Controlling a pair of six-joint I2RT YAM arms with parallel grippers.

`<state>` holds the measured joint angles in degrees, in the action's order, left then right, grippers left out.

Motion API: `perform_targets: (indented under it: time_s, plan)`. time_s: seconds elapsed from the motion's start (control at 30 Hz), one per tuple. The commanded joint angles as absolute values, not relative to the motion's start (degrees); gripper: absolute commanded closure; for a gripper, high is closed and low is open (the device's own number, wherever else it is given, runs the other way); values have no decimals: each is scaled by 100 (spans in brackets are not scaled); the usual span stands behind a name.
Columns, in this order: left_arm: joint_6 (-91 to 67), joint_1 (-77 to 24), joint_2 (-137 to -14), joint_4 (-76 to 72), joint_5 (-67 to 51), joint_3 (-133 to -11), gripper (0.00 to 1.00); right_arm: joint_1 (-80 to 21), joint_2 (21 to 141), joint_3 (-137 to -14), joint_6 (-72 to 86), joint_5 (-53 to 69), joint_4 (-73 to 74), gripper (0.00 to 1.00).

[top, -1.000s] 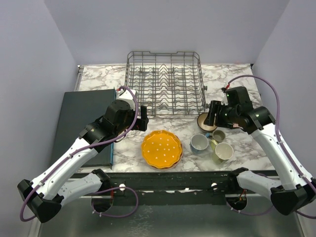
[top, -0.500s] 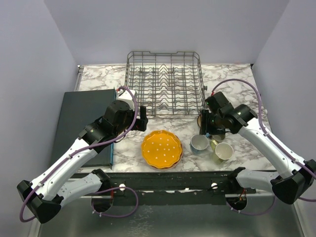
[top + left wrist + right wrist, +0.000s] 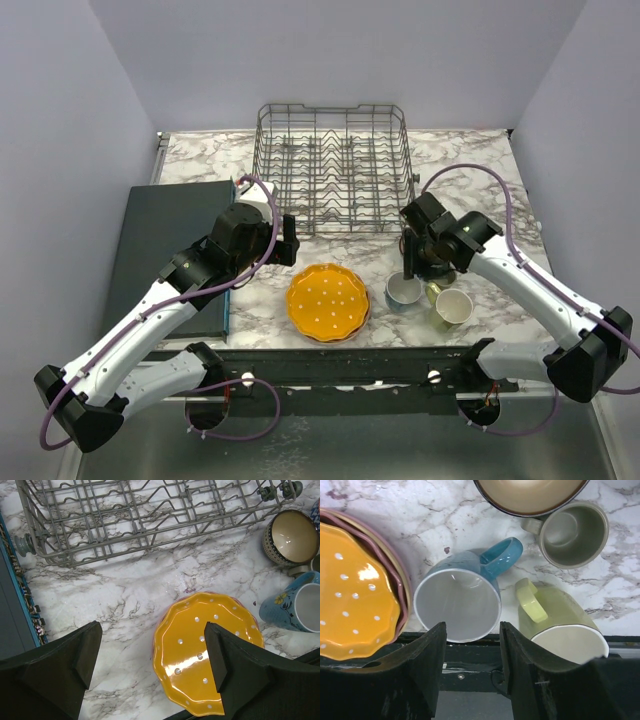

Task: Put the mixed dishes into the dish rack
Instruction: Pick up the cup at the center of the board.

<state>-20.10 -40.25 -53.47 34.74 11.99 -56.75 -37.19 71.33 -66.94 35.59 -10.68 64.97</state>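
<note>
The grey wire dish rack (image 3: 335, 165) stands empty at the back of the marble table. An orange scalloped, white-dotted plate (image 3: 328, 301) tops a stack with pink and peach rims (image 3: 404, 587). To its right sit a blue mug (image 3: 457, 602), a yellow mug (image 3: 560, 625), an olive mug (image 3: 575, 532) and a blue-patterned bowl (image 3: 290, 537). My left gripper (image 3: 152, 650) hovers open over the plate's left edge. Over the blue mug hangs my right gripper (image 3: 472, 635), open and holding nothing, the mug's rim just beyond its fingertips.
A dark flat mat (image 3: 170, 250) lies along the left side beside my left arm. The rack's (image 3: 140, 515) front rail runs close behind the plate. The table's front edge and a dark bar (image 3: 350, 360) lie just below the dishes.
My right arm has swung left and forward from over the bowl to above the blue mug, its jaws narrowing. The left arm has stayed put, jaws slightly narrower.
</note>
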Motion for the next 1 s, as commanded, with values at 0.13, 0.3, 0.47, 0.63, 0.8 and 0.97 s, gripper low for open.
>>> perform_targets:
  time_s: [0.13, 0.3, 0.47, 0.63, 0.8, 0.97]
  plan:
    - [-1986, -4025, -5252, 3370, 1195, -5607, 10, -3770, 7121, -6296, 3834, -1466, 6549, 49]
    - [-1970, -4023, -5292, 3381, 1203, -5607, 11, -3763, 7089, -6152, 3846, -1523, 6366, 52]
    - [-1962, -4022, -5291, 3379, 1230, -5597, 12, -3770, 7148, -6032, 3841, -1450, 6193, 54]
    - [-1969, -4025, -5298, 3379, 1230, -5599, 12, -3762, 7175, -5931, 3872, -1415, 6068, 57]
    - [-1963, -4025, -5293, 3378, 1222, -5598, 13, -3770, 7211, -5804, 3925, -1487, 6021, 58]
    - [-1969, -4025, -5281, 3383, 1247, -5594, 13, -3777, 7232, -5714, 3972, -1520, 5953, 60]
